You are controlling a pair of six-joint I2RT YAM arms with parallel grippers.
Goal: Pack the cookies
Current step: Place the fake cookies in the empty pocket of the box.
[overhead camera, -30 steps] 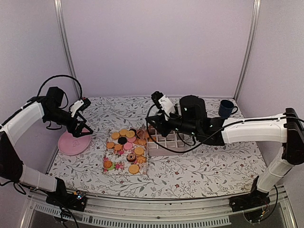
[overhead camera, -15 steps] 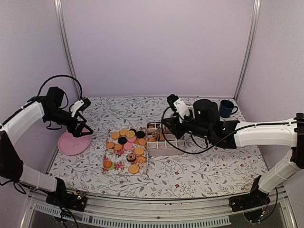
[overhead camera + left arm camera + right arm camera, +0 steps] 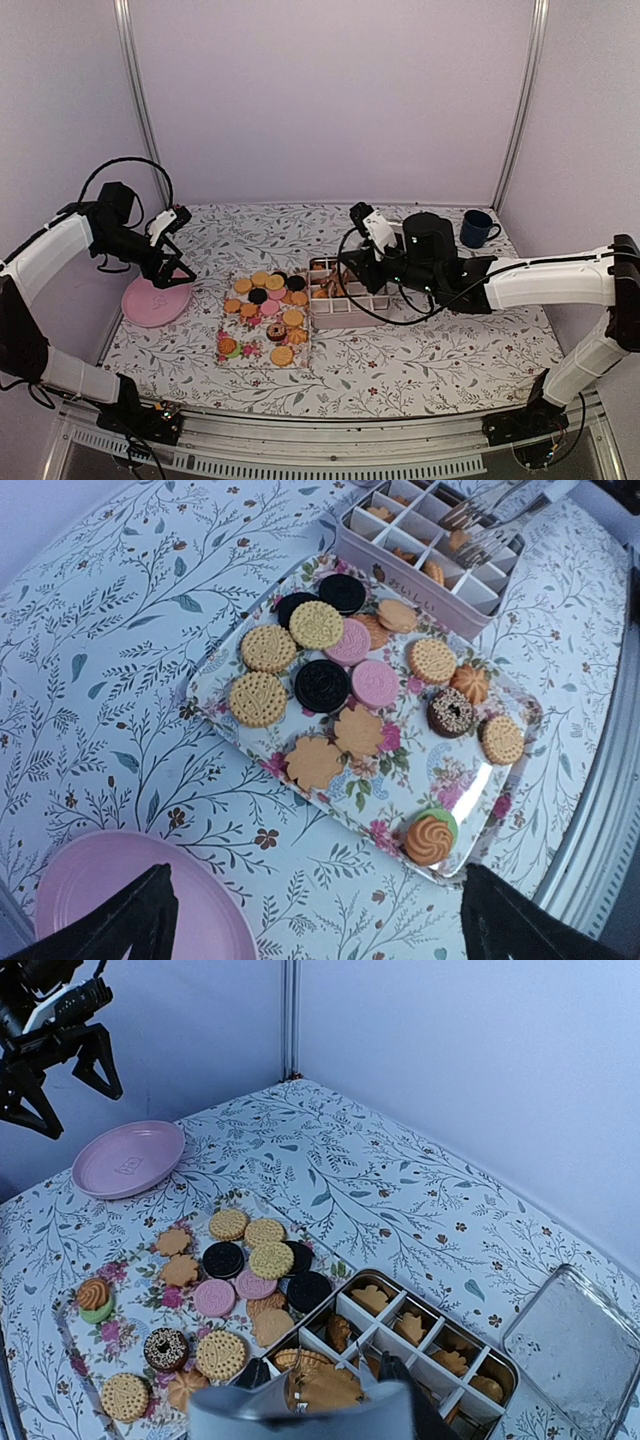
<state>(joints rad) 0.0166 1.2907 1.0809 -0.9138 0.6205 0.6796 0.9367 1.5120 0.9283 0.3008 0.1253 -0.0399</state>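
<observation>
Cookies (image 3: 268,305) lie spread on a floral tray (image 3: 252,352): tan rounds, black and pink ones (image 3: 352,640), leaf shapes (image 3: 316,762), a chocolate-topped one (image 3: 165,1348). To its right stands a divided tin box (image 3: 345,318) with tan cookies in several compartments (image 3: 409,1328). My right gripper (image 3: 325,1375) hangs over the box's near-left compartments, shut on a tan leaf-shaped cookie (image 3: 326,1388). My left gripper (image 3: 320,930) is open and empty, held above the table between the pink plate (image 3: 90,900) and the tray's corner.
The pink plate (image 3: 157,302) sits left of the tray. A dark blue mug (image 3: 477,228) stands at the back right. A clear lid (image 3: 575,1345) lies right of the box. Purple walls close in the back and sides.
My right gripper has moved right, from over the tray's far edge to above the box, carrying the cookie. The left arm has stayed put.
</observation>
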